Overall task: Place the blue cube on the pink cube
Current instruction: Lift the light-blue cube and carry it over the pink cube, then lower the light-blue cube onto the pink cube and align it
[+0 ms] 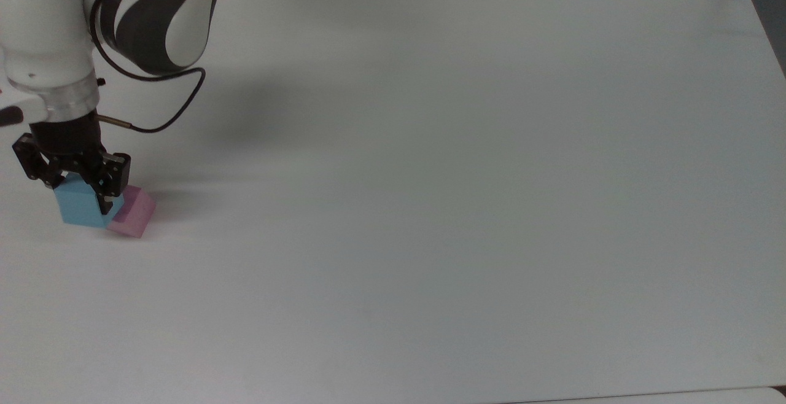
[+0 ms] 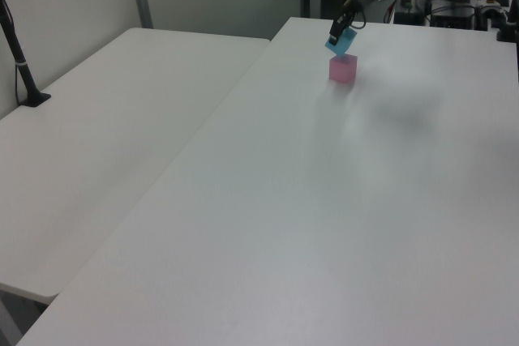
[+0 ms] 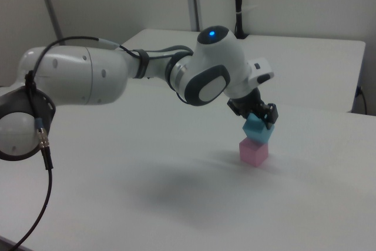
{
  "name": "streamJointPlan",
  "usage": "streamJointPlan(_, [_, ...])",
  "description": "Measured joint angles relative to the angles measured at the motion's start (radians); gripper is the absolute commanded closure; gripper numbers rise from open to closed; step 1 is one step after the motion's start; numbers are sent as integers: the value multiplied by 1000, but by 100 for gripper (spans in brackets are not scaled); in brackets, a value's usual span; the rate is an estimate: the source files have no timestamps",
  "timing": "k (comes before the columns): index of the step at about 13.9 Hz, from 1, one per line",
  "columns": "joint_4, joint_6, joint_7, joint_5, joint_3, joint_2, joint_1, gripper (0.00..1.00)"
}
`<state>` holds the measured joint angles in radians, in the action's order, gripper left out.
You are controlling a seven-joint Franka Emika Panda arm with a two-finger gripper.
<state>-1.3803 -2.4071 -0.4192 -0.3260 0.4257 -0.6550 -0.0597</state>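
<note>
Your tool (image 1: 78, 188) is clamped on the blue cube (image 1: 80, 205), one black finger on either side of it. In the right view the blue cube (image 3: 258, 127) hangs tilted just above the pink cube (image 3: 253, 151), its lower corner close to the pink top; contact is unclear. The pink cube (image 2: 342, 69) sits flat on the white desk (image 1: 430, 207).

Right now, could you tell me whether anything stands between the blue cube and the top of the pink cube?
Nothing visible does. The gripper holds the blue cube tilted just above the pink cube, and the white table around them is bare.
</note>
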Motion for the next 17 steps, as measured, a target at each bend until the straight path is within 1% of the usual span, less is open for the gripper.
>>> streamJointPlan(2, [12,1,3,-2,0,-16,-3,93])
streamJointPlan(4, [23,46,5,-12,2,-14,-6,95])
streamJointPlan(9, [46,207,5,-88,5,2,-20,96])
streamJointPlan(13, [46,234,14,-115,5,7,-20,96])
streamJointPlan(17, [46,255,33,-118,5,14,-19,96])
